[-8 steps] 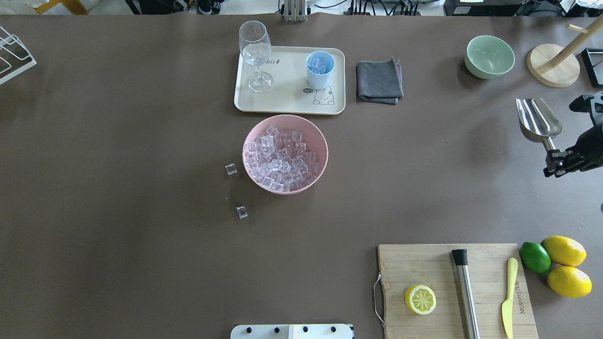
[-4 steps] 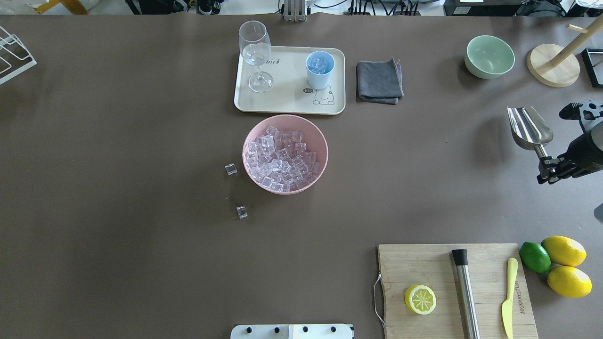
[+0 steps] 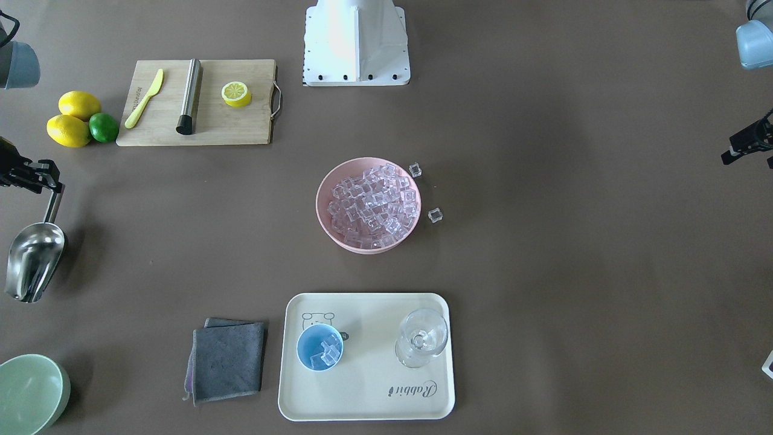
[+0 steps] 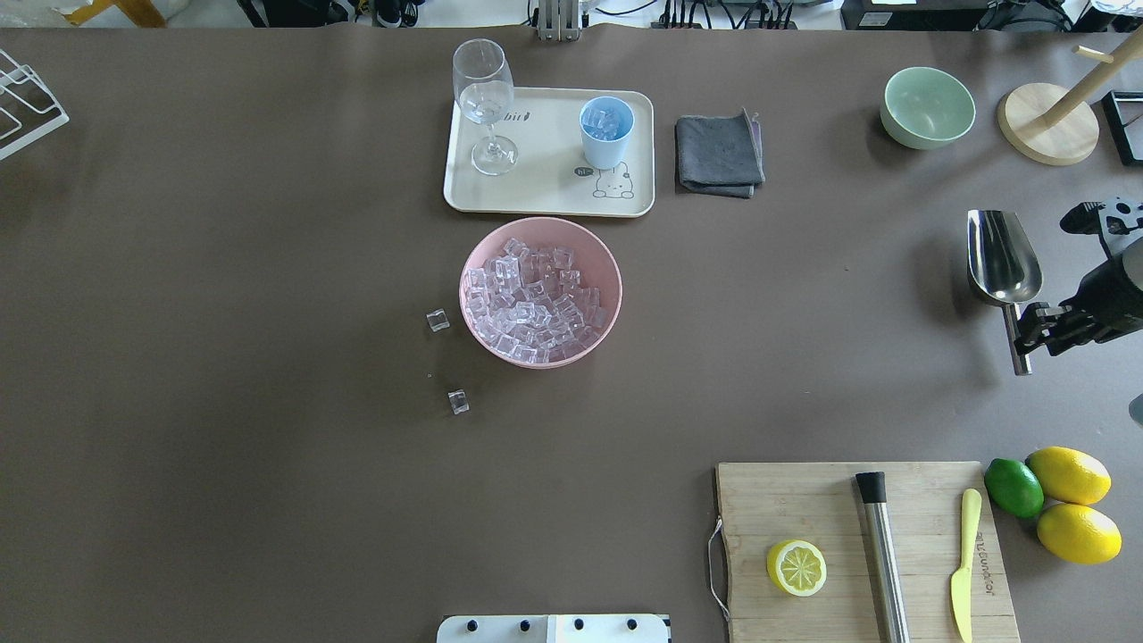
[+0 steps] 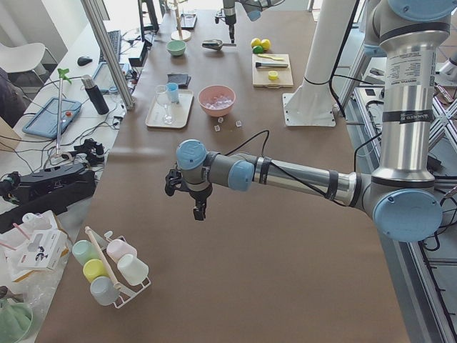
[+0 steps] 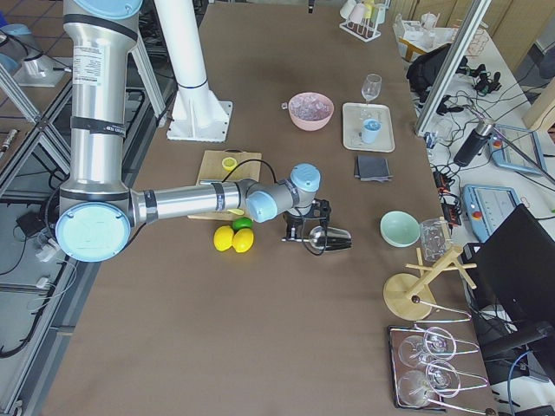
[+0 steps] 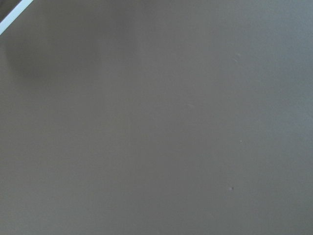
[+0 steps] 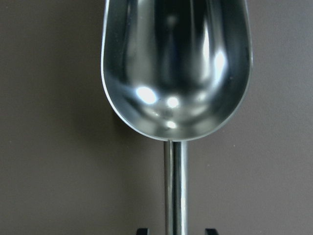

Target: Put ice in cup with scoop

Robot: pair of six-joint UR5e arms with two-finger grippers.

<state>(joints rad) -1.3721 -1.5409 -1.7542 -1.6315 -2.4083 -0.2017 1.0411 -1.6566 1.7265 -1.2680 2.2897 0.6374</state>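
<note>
Since the scoop [image 4: 1004,259] is stiff, slick steel, the right hand [image 4: 1027,328] clamps its thin handle at the overhead frame's right edge; the left hand is open and empty.

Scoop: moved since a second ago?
Yes. The scoop has shifted away from the green bowl, toward the limes' side, and turned.
</note>
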